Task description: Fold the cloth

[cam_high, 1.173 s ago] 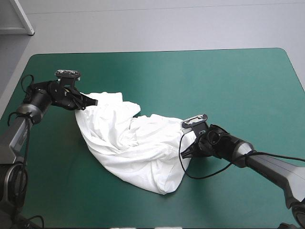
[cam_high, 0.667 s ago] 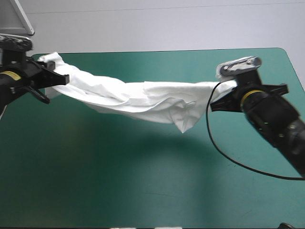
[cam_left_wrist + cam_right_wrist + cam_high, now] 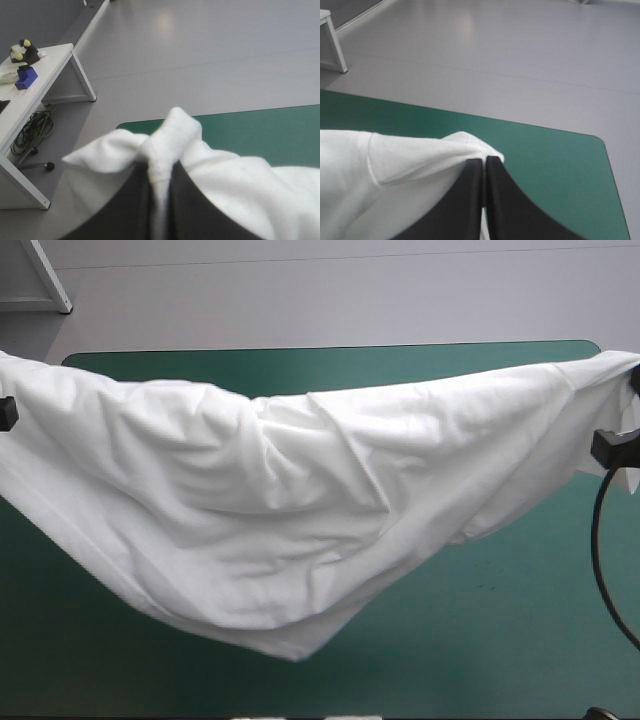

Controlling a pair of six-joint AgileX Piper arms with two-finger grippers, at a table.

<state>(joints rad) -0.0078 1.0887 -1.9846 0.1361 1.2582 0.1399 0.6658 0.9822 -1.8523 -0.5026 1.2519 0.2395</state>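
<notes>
The white T-shirt (image 3: 300,510) hangs in the air above the teal-green table (image 3: 520,620), stretched wide between both arms and sagging in the middle to a low point near the table's front. My left gripper (image 3: 160,172) is shut on the T-shirt (image 3: 175,132), a bunched fold sticking out past the fingertips. My right gripper (image 3: 484,162) is likewise shut on the T-shirt (image 3: 395,160), which drapes away to one side of it. In the high view only small black parts of the grippers show at the picture's left and right edges.
The table's far edge (image 3: 330,348) shows above the hanging shirt, with grey floor beyond. A white side table (image 3: 45,65) with small items stands off the table's far left corner. Bare cover lies under and right of the shirt.
Earlier the shirt lay crumpled on the table with both grippers at its ends. Both arms have since risen and spread apart, lifting the shirt off the table and stretching it wide.
</notes>
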